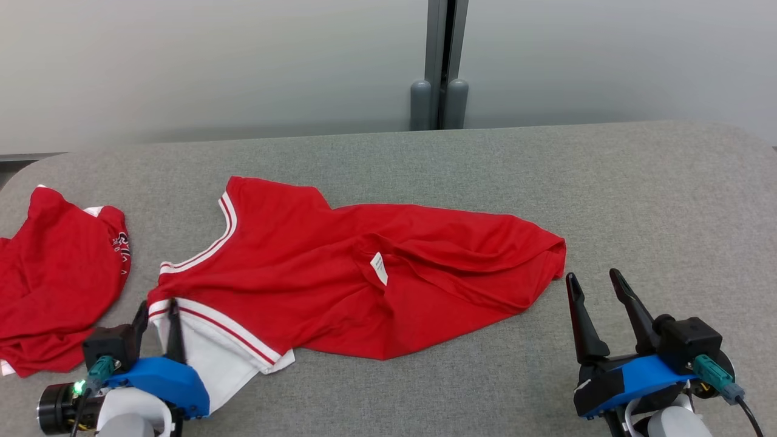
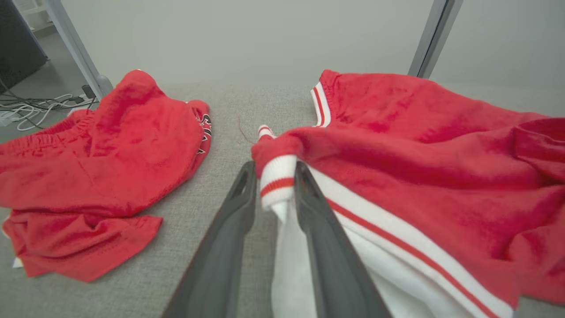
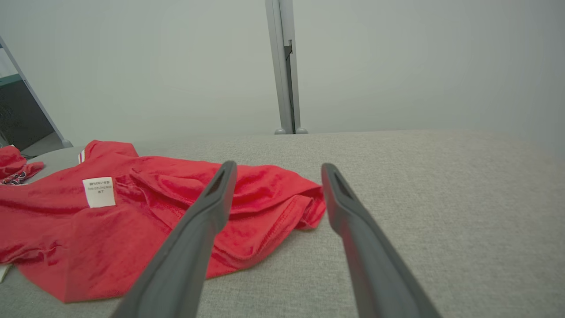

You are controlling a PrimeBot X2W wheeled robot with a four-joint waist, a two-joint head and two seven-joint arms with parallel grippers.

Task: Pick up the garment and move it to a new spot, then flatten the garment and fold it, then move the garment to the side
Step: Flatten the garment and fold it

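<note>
The garment (image 1: 340, 279) is a red shirt with white and red striped trim, lying crumpled across the middle of the grey table; a white label shows on it. My left gripper (image 1: 158, 309) is at its lower left corner. In the left wrist view the left gripper (image 2: 276, 176) is opening around a bunched piece of the striped trim of the garment (image 2: 419, 145). My right gripper (image 1: 593, 279) stands open just right of the shirt's right end, touching nothing. The right wrist view shows that right gripper (image 3: 279, 170) with the garment (image 3: 145, 207) to its left.
A second red garment (image 1: 54, 279) lies crumpled at the table's left edge, also seen as the second red garment (image 2: 101, 150). The grey padded table (image 1: 607, 182) has bare surface to the right and behind. A grey post (image 1: 439, 91) stands behind the table against a pale wall.
</note>
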